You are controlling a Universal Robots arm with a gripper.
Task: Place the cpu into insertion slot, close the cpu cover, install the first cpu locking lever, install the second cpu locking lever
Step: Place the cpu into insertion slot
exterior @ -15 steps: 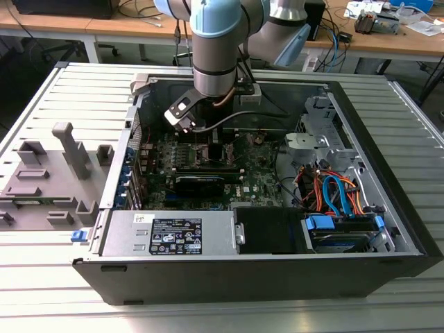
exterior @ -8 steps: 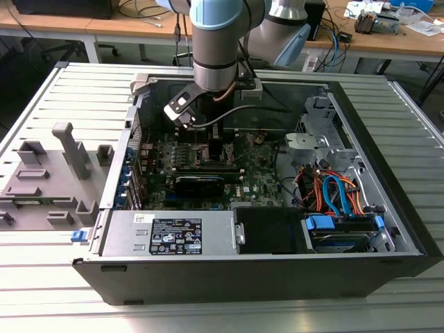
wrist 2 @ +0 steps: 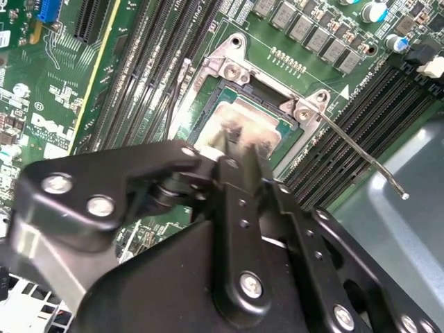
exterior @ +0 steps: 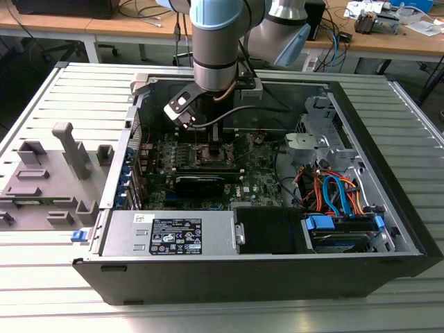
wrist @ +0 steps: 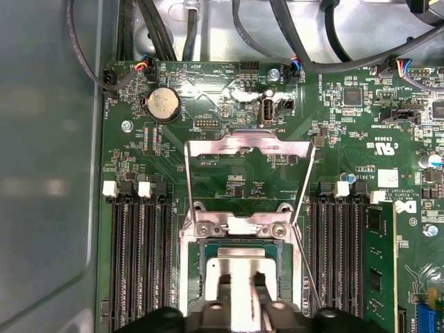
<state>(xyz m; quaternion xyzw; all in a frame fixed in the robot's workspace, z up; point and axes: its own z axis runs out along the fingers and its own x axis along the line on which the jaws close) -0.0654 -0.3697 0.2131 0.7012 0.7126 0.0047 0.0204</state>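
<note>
The pincer (wrist: 240,283) hangs with its tips narrowly apart, gripping nothing, directly over the cpu (wrist: 236,258), which lies flat in the insertion slot (wrist: 195,269). Beyond it, the cpu cover (wrist: 246,143) stands raised and the locking levers (wrist: 188,180) are unlatched. Risk: if the chip is not fully seated, downward pressure from the tips could damage the socket contacts.

Your arm (exterior: 218,41), top centre of the exterior view, pale-blue joint caps, silver-grey tube, your matte black gripper (wrist 2: 244,139), silver screws
</note>
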